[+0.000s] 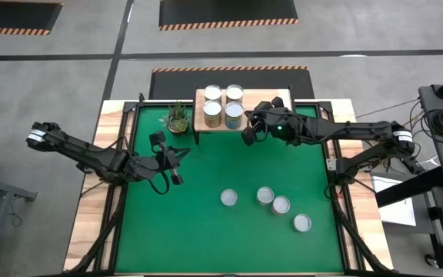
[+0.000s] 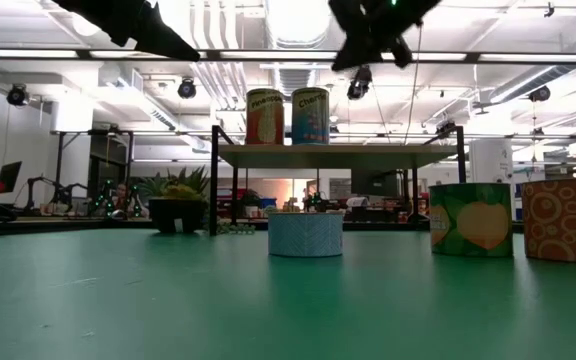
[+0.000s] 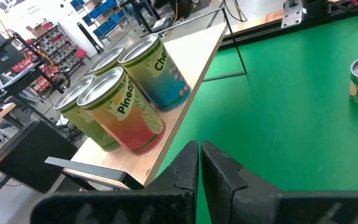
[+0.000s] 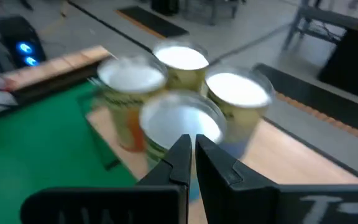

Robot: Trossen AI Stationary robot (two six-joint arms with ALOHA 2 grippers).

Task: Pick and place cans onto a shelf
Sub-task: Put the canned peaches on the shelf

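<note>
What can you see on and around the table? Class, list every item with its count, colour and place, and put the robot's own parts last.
Cans on the shelf: four, silver tops with colourful labels, grouped at the shelf's left part.
Cans on the mat: four, silver tops, standing toward the mat's front right.
Shelf: one, pale wood, at the mat's back edge.
Plant: one, green, left of the shelf.
Mat: one, green, covering the table.
Left gripper: one, dark, shut, above the mat's left half.
Right gripper: one, dark, shut, beside the shelf cans.
</note>
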